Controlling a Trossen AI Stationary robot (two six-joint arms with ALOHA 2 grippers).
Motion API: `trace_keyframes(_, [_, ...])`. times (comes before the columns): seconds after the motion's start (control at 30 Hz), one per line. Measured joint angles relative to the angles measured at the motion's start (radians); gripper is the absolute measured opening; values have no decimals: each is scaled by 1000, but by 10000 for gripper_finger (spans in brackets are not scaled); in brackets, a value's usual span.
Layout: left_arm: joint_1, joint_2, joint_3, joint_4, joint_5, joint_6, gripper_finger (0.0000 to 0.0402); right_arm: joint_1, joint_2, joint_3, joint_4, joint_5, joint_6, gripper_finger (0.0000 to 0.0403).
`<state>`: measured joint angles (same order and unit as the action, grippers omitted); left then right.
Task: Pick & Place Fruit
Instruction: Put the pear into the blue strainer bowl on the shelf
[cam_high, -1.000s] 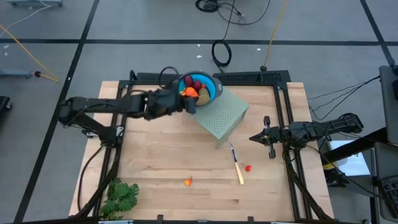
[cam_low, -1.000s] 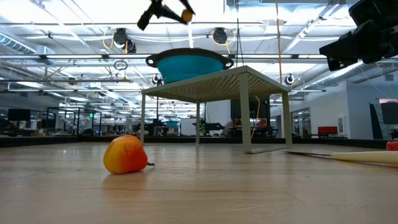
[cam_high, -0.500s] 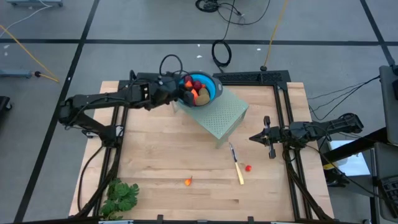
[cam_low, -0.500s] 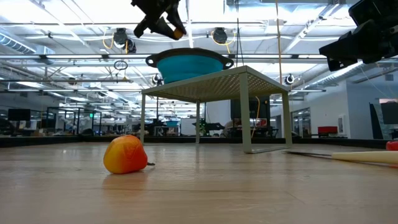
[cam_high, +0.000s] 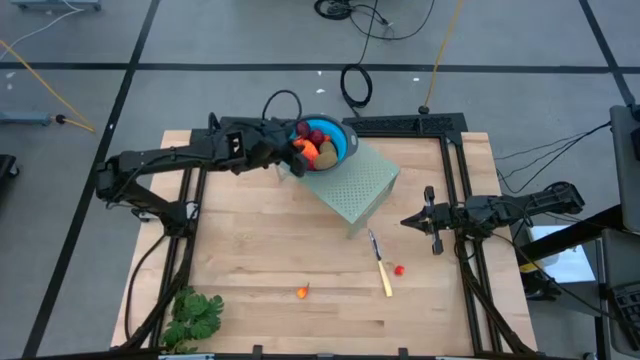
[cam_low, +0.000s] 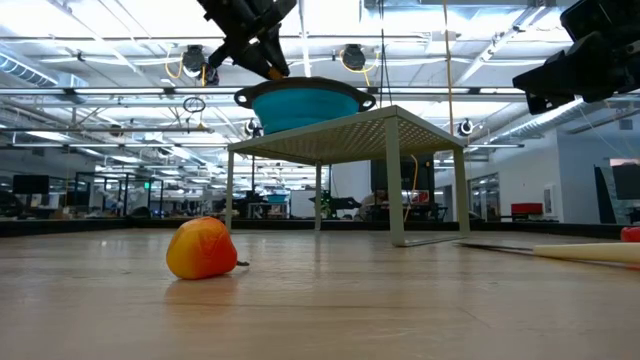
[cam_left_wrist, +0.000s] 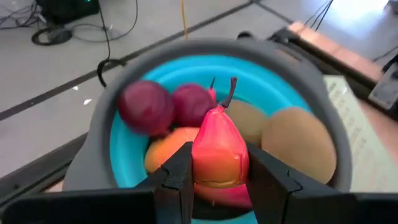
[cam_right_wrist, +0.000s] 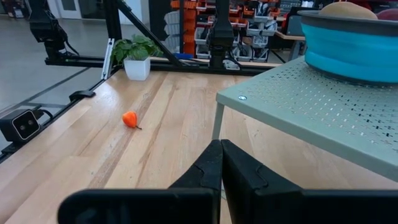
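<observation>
Your left gripper (cam_left_wrist: 217, 171) pinches the pear (cam_left_wrist: 219, 149) at its belly, over the bowl (cam_left_wrist: 118, 149): light, stiff, slippery.

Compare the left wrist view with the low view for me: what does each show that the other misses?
Only the left wrist view shows the bowl's contents: two dark red balls, olive-brown ovals, and the left hand shut on a red-orange pear-shaped fruit above them. Only the low view shows the orange-red fruit lying on the table, the green perforated stand's legs and the knife handle. Both show the blue bowl and the left hand over it.
</observation>
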<state>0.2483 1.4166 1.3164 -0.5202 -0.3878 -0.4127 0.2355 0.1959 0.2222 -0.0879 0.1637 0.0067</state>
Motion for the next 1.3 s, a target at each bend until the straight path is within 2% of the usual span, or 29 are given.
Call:
trace_keyframes(0.3, [-2, 23, 0, -10, -3, 45, 113, 0, 0, 0, 0, 0, 7, 0])
trace_keyframes(0.53, [1, 55, 0, -3, -5, 178, 113, 0, 0, 0, 0, 0, 8, 0])
trace_keyframes(1.3, [28, 56, 0, -39, 21, 230, 113, 0, 0, 0, 0, 0, 11, 0])
